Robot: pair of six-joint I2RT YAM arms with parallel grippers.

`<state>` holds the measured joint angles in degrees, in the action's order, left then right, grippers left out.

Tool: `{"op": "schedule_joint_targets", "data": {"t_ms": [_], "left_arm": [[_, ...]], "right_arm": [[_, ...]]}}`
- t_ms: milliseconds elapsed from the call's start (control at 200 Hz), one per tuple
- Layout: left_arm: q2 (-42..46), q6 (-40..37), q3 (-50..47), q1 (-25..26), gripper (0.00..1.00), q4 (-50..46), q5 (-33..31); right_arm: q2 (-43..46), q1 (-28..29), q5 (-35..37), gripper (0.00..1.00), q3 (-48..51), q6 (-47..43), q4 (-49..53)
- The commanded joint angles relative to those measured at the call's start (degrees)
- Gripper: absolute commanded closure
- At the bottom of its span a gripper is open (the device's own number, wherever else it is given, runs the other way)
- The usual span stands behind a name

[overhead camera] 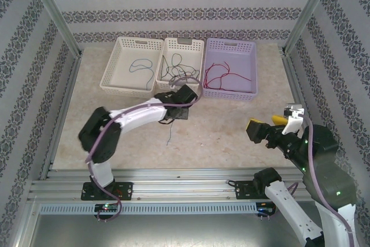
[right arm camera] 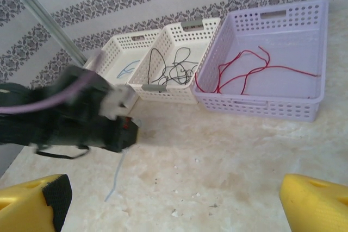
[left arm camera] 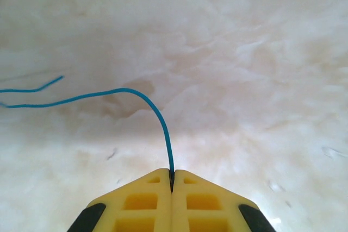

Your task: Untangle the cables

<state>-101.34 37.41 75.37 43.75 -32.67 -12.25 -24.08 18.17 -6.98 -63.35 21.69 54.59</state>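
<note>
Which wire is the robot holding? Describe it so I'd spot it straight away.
Find the middle white basket of the three at the far edge of the table. In front of it, the left gripper has its jaws shut on a thin teal-blue cable trailing over the tabletop. It is the one cable lying outside a basket.

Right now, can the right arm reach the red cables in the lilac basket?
Probably yes: the right gripper is open, the red cables lie loose in the open-topped lilac basket ahead, with bare table between.

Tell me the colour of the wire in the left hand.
Teal-blue wire; clearest in the left wrist view.
</note>
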Motion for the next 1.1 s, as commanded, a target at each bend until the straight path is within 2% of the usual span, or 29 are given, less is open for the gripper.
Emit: {"op": "schedule_joint_targets", "data": {"t_ms": [0, 110, 320, 525, 729, 864, 1094], "left_arm": [[10.2, 0.8, -0.6, 0.5, 1.0, -5.9, -1.1], [17.7, -1.9, 3.0, 0.4, 1.0, -10.7, -3.7], [23.8, -9.4, 19.9, 0.3, 1.0, -19.9, -10.7], [23.5, -16.6, 35.0, -1.9, 1.0, -22.1, -15.0], [17.7, -26.3, 51.4, -5.9, 1.0, -20.9, -19.4], [15.3, -30.4, 53.9, -10.7, 1.0, -15.0, -20.2], [10.1, -30.2, 52.2, -20.1, 1.0, -5.5, -13.3]], "right_arm": [[0.7, 0.6, -2.3, 0.02, 1.7, 2.1, -1.7], [0.3, 0.6, -3.1, 0.02, 2.5, 3.1, -2.7], [-0.4, 0.6, -4.6, 0.02, 3.7, 4.9, -4.4], [-1.0, 0.6, -5.3, 0.02, 4.8, 5.6, -5.5], [-1.7, 0.7, -5.6, 0.02, 5.0, 5.8, -5.8], [-1.9, 0.6, -6.1, 0.02, 5.9, 6.0, -6.7], [-1.9, 0.7, -6.5, 0.02, 7.6, 5.3, -7.0]]}}
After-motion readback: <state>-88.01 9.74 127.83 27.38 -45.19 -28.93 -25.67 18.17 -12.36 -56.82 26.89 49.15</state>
